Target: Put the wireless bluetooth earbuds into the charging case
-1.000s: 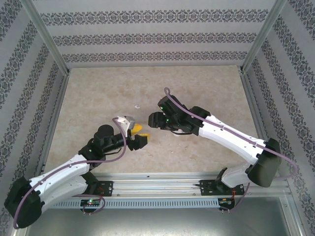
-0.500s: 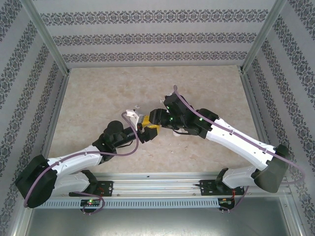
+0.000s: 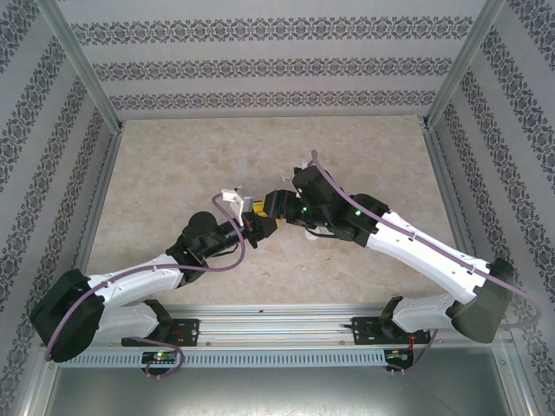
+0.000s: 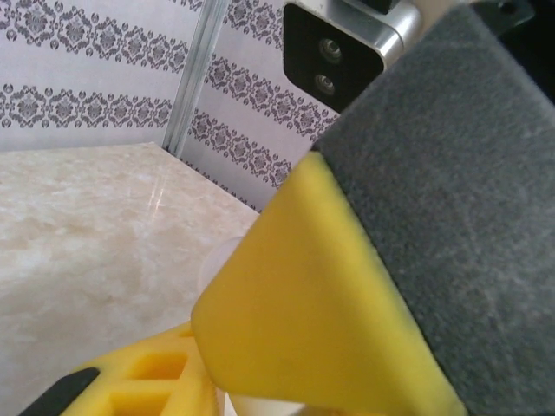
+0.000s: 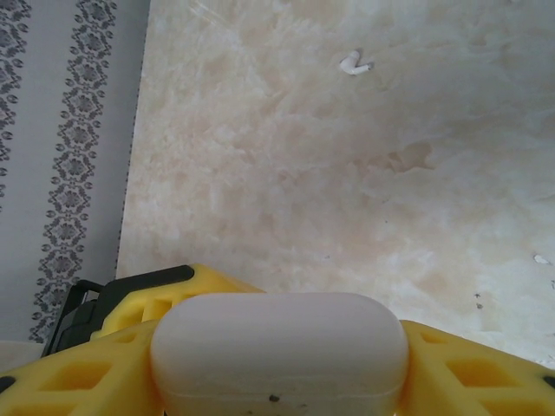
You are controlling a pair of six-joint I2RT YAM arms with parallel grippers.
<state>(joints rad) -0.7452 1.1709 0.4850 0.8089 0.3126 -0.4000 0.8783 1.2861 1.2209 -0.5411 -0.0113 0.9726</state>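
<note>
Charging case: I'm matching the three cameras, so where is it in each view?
Right wrist: charging case bottom centre, clamped between yellow fingers.
Left wrist: probably the white sliver at the bottom edge, under a yellow finger.
Top external: hidden where those fingers meet, mid-table.
Shared landmark: the beige marbled tabletop.

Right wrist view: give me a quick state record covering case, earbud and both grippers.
charging case: white, clamped between the yellow fingers
right gripper: shut on the charging case, above the table
earbud: one, lying loose on the marble-patterned table, well beyond the case
left gripper: tip to tip with the right gripper in the top view; open or shut unclear
insertion: not done for that earbud
</note>
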